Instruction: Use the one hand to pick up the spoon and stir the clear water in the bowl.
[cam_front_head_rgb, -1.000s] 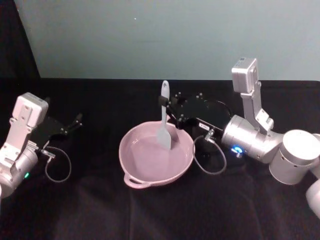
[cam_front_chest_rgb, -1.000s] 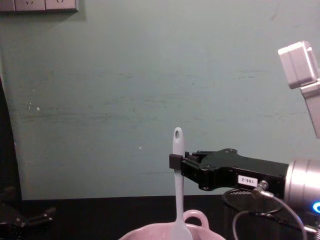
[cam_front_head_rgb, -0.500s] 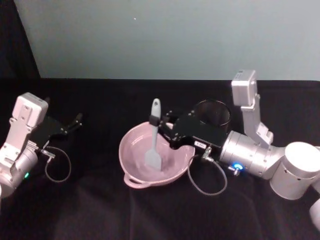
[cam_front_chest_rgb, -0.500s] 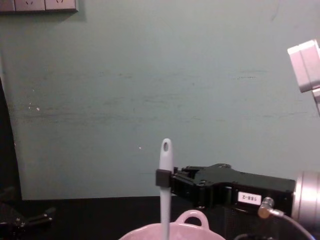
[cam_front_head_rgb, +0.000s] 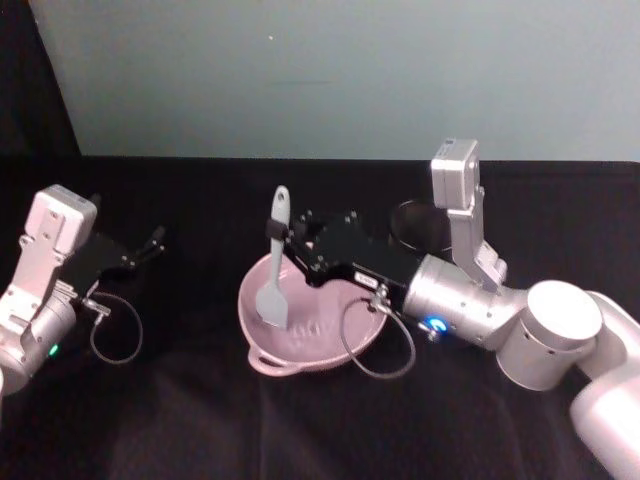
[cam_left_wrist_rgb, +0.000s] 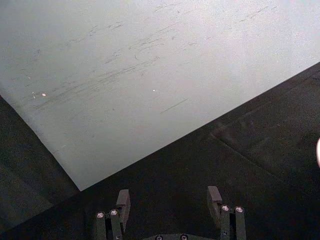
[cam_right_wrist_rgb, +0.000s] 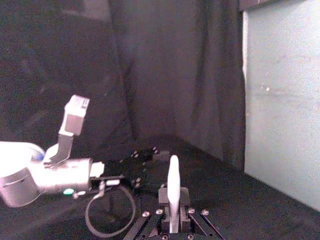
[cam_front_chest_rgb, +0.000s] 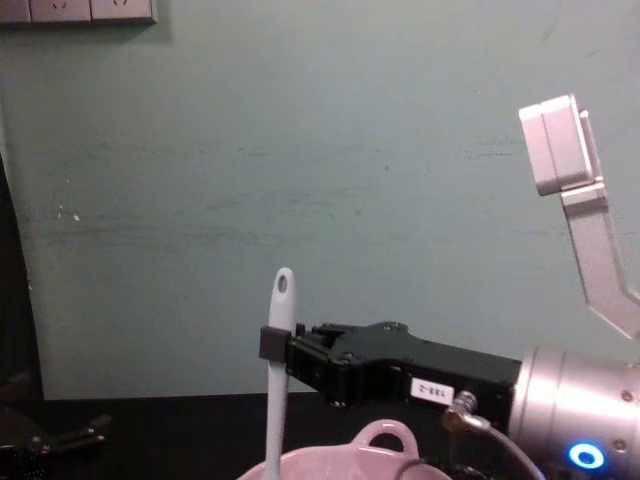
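Right gripper (cam_front_head_rgb: 278, 232) clamps the spoon (cam_front_head_rgb: 271, 300), blade below it in the bowl (cam_front_head_rgb: 300, 345); left gripper (cam_front_head_rgb: 152, 243) idle well apart, jaws wide

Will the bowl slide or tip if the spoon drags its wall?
Likely slides before tipping: the bowl looks wide and low on the black cloth. Its glossy wall should let the spoon slip; pinched high by the right gripper, the handle may flex.

The right pincer (cam_front_head_rgb: 281, 234) and its arm (cam_front_head_rgb: 470, 312) reach across the bowl (cam_front_head_rgb: 262, 360) from the right, barring its right side; the spoon (cam_front_head_rgb: 272, 300) stands in its left part. A mesh cup (cam_front_head_rgb: 412, 222) stands behind the arm. Open table (cam_front_head_rgb: 200, 295) lies between bowl and left pincer (cam_front_head_rgb: 150, 243)
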